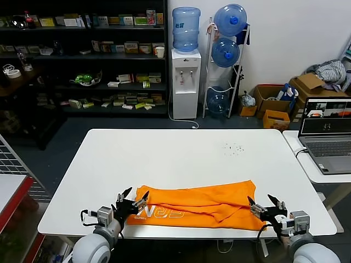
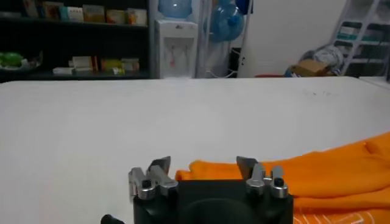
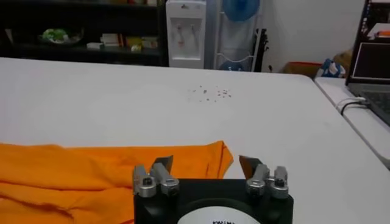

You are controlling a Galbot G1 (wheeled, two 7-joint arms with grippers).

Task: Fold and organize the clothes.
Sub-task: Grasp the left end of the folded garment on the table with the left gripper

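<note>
The orange T-shirt [image 1: 200, 205] lies folded into a long band along the near edge of the white table [image 1: 181, 156], white lettering showing at its left end. My left gripper [image 1: 132, 197] is open at the shirt's left end, fingers spread either side of the cloth edge; the shirt shows in the left wrist view [image 2: 317, 176] beyond the gripper [image 2: 204, 165]. My right gripper [image 1: 265, 201] is open at the shirt's right end. In the right wrist view the shirt's corner [image 3: 122, 170] lies just beyond the open gripper [image 3: 206, 164]. Neither holds anything.
A second white table with an open laptop [image 1: 328, 129] stands at the right. Small dark specks [image 1: 235, 147] lie on the table's far right. A water dispenser [image 1: 185, 82], bottle rack and shelves stand behind. Cardboard boxes [image 1: 274, 101] sit on the floor.
</note>
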